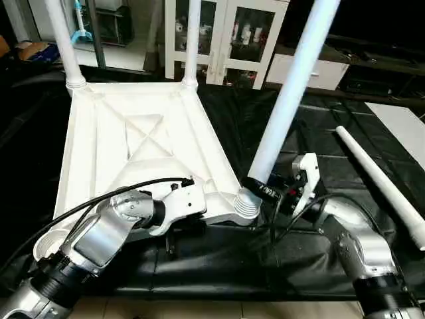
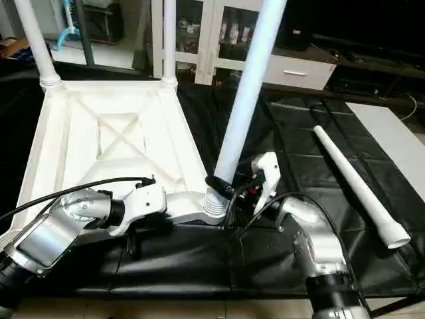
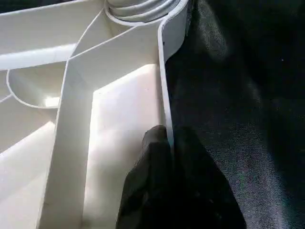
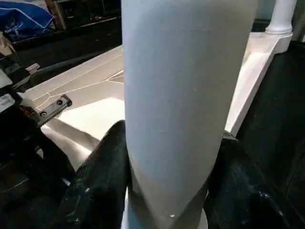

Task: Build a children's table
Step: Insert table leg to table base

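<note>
Right wrist view: the right tool (image 4: 174, 191) was clamped low on a smooth, stiff, light-looking leg (image 4: 183, 95); the left tool (image 3: 171, 143) pinched the tabletop (image 1: 133, 133) rim.

Black sheeting (image 1: 319, 126) spread wide as the work surface. Beyond its far edge, a white glass-door cabinet (image 1: 232, 36), small items on its shelves. Right of the cabinet, a low white drawer unit (image 1: 312, 72). Pale floor (image 1: 126, 56) left of the cabinet.

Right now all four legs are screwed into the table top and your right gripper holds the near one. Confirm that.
Wrong: the left eye view shows three legs standing in the table top; the fourth leg lies loose on the black cloth. The right gripper holds the near leg.
</note>
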Robot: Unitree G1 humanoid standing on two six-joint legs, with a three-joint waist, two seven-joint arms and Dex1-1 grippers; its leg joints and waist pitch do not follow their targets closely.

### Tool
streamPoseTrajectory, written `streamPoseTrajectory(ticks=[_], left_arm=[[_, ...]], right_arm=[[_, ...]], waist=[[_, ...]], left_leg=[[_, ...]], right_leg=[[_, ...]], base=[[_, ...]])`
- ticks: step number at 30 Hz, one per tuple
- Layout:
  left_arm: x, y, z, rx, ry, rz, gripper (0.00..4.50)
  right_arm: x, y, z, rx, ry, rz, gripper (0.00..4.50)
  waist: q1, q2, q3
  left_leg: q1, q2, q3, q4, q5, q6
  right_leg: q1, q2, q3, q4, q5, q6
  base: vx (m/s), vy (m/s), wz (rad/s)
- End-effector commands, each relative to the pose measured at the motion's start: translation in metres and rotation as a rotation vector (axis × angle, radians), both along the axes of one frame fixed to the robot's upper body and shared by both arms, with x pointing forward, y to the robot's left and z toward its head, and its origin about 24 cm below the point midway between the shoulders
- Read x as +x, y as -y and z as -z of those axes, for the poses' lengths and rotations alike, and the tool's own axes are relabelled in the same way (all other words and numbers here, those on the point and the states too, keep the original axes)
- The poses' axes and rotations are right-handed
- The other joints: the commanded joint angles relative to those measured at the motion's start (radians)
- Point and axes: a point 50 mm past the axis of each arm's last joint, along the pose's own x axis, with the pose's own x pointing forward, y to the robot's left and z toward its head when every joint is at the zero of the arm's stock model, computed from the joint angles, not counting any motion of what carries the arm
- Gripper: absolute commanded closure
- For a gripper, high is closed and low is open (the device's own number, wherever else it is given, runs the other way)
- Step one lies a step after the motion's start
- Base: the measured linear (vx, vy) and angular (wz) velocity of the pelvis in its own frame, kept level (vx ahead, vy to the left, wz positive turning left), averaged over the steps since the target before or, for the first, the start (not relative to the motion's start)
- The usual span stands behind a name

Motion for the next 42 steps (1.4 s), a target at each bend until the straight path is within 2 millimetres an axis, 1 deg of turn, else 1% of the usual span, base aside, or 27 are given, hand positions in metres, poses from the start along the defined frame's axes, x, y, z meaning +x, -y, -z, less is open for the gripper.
streamPoseTrajectory(ticks=[1, 2, 5, 10, 12, 14, 19, 22, 24, 27, 28, 29, 30, 31, 33, 34, 36, 38, 39, 42], left_arm=[[-0.001, 0.009, -0.004, -0.038, 0.034, 0.049, 4.50], [-0.001, 0.009, -0.004, -0.038, 0.034, 0.048, 4.50], [-0.001, 0.008, -0.004, -0.036, 0.036, 0.046, 4.50], [0.000, 0.008, -0.004, -0.036, 0.039, 0.041, 4.50], [0.000, 0.008, -0.004, -0.036, 0.039, 0.036, 4.50], [0.001, 0.007, -0.004, -0.036, 0.041, 0.031, 4.50], [0.003, 0.006, -0.005, -0.034, 0.043, 0.022, 4.50], [0.004, 0.006, -0.005, -0.035, 0.046, 0.016, 4.50], [0.004, 0.006, -0.005, -0.034, 0.048, 0.013, 4.50], [0.005, 0.005, -0.006, -0.034, 0.048, 0.013, 4.50], [0.005, 0.005, -0.006, -0.034, 0.049, 0.012, 4.50], [0.005, 0.005, -0.006, -0.033, 0.051, 0.011, 4.50], [0.005, 0.005, -0.006, -0.033, 0.051, 0.010, 4.50], [0.005, 0.005, -0.006, -0.033, 0.053, 0.008, 4.50], [0.006, 0.005, -0.006, -0.033, 0.056, 0.004, 4.50], [0.006, 0.005, -0.006, -0.033, 0.056, 0.004, 4.50], [0.006, 0.005, -0.006, -0.034, 0.057, 0.000, 4.50], [0.006, 0.005, -0.006, -0.034, 0.058, -0.002, 4.50], [0.006, 0.005, -0.006, -0.034, 0.058, -0.002, 4.50], [0.006, 0.004, -0.007, -0.034, 0.057, 0.002, 4.50]], right_arm=[[-0.008, 0.011, 0.018, -0.079, -0.082, 0.026, 2.64], [-0.009, 0.011, 0.019, -0.077, -0.086, 0.027, 2.64], [-0.014, 0.010, 0.022, -0.088, -0.095, 0.010, 2.64], [-0.018, 0.008, 0.024, -0.116, -0.074, -0.007, 2.64], [-0.020, 0.007, 0.024, -0.138, -0.051, -0.023, 2.64], [-0.021, 0.006, 0.025, -0.136, -0.048, -0.023, 2.64], [-0.021, 0.008, 0.027, -0.135, -0.051, 0.002, 2.64], [-0.019, 0.010, 0.030, -0.100, -0.071, 0.053, 2.64], [-0.019, 0.013, 0.037, -0.097, -0.104, 0.072, 2.64], [-0.020, 0.013, 0.040, -0.122, -0.120, 0.054, 2.64], [-0.020, 0.013, 0.040, -0.124, -0.125, 0.053, 2.64], [-0.020, 0.013, 0.040, -0.123, -0.127, 0.052, 2.64], [-0.019, 0.013, 0.040, -0.123, -0.127, 0.052, 2.64], [-0.019, 0.013, 0.040, -0.123, -0.126, 0.053, 2.64], [-0.021, 0.013, 0.043, -0.144, -0.121, 0.047, 2.64], [-0.021, 0.013, 0.043, -0.146, -0.120, 0.045, 2.64], [-0.024, 0.011, 0.045, -0.163, -0.112, 0.024, 2.64], [-0.025, 0.010, 0.046, -0.163, -0.119, 0.025, 2.64], [-0.025, 0.010, 0.046, -0.166, -0.120, 0.025, 2.64], [-0.023, 0.010, 0.047, -0.174, -0.123, 0.027, 2.64]], waist=[[-0.009, 0.010, -0.038], [-0.010, 0.011, -0.038], [-0.009, 0.010, -0.037], [-0.009, 0.010, -0.037], [-0.010, 0.009, -0.035], [-0.010, 0.010, -0.034], [-0.012, 0.010, -0.032], [-0.014, 0.009, -0.030], [-0.017, 0.009, -0.029], [-0.019, 0.010, -0.028], [-0.019, 0.012, -0.026], [-0.021, 0.011, -0.027], [-0.022, 0.012, -0.027], [-0.024, 0.010, -0.028], [-0.025, 0.012, -0.027], [-0.027, 0.011, -0.026], [-0.028, 0.011, -0.025], [-0.029, 0.011, -0.025], [-0.029, 0.013, -0.022], [-0.030, 0.012, -0.023]], left_leg=[[0.018, 0.019, 0.000, -0.086, -0.419, -0.027], [0.017, 0.019, -0.001, -0.087, -0.420, -0.027], [0.018, 0.019, 0.000, -0.087, -0.424, -0.027], [0.018, 0.019, -0.001, -0.087, -0.428, -0.027], [0.016, 0.018, -0.001, -0.087, -0.434, -0.028], [0.017, 0.019, -0.002, -0.087, -0.440, -0.028], [0.018, 0.018, -0.004, -0.087, -0.458, -0.027], [0.017, 0.017, -0.005, -0.088, -0.465, -0.027], [0.019, 0.017, -0.006, -0.088, -0.485, -0.029], [0.021, 0.016, -0.009, -0.087, -0.507, -0.033], [0.021, 0.015, -0.010, -0.088, -0.511, -0.033], [0.021, 0.015, -0.011, -0.088, -0.518, -0.034], [0.023, 0.015, -0.012, -0.088, -0.525, -0.035], [0.022, 0.016, -0.013, -0.090, -0.524, -0.035], [0.023, 0.017, -0.013, -0.093, -0.527, -0.034], [0.023, 0.017, -0.013, -0.094, -0.532, -0.034], [0.026, 0.016, -0.012, -0.092, -0.542, -0.032], [0.027, 0.016, -0.012, -0.091, -0.544, -0.030], [0.026, 0.015, -0.012, -0.092, -0.547, -0.029], [0.025, 0.016, -0.014, -0.093, -0.552, -0.032]], right_leg=[[0.013, -0.041, 0.025, -0.095, -0.551, -0.075], [0.014, -0.042, 0.024, -0.095, -0.553, -0.075], [0.012, -0.042, 0.025, -0.097, -0.560, -0.070], [0.012, -0.043, 0.026, -0.097, -0.564, -0.070], [0.012, -0.043, 0.025, -0.099, -0.582, -0.063], [0.011, -0.044, 0.025, -0.101, -0.594, -0.059], [0.008, -0.043, 0.025, -0.104, -0.607, -0.054], [0.007, -0.043, 0.024, -0.105, -0.617, -0.053], [0.005, -0.043, 0.022, -0.108, -0.638, -0.048], [0.004, -0.044, 0.019, -0.113, -0.670, -0.037], [0.003, -0.044, 0.019, -0.115, -0.675, -0.036], [0.004, -0.044, 0.017, -0.117, -0.684, -0.032], [0.004, -0.045, 0.015, -0.119, -0.686, -0.032], [0.006, -0.045, 0.014, -0.119, -0.675, -0.034], [0.007, -0.044, 0.013, -0.119, -0.658, -0.041], [0.006, -0.043, 0.013, -0.119, -0.651, -0.044], [0.002, -0.044, 0.014, -0.122, -0.660, -0.044], [0.001, -0.045, 0.015, -0.124, -0.671, -0.041], [0.000, -0.045, 0.014, -0.125, -0.677, -0.039], [0.001, -0.045, 0.013, -0.125, -0.682, -0.036]], base=[[0.000, 0.000, 0.00], [0.000, 0.000, 0.00], [0.000, 0.000, 0.00], [0.000, 0.000, 0.00], [0.000, 0.000, 0.00], [0.000, 0.000, 0.00], [0.000, 0.000, 0.00], [0.000, 0.000, 0.00], [0.000, 0.000, 0.00], [0.000, 0.000, 0.00], [0.000, 0.000, 0.00], [0.000, 0.000, 0.00], [0.000, 0.000, 0.00], [0.000, 0.000, 0.00], [0.000, 0.000, 0.00], [0.000, 0.000, 0.00], [0.000, 0.000, 0.00], [0.000, 0.000, 0.00], [0.000, 0.000, 0.00], [0.000, 0.000, 0.00]])
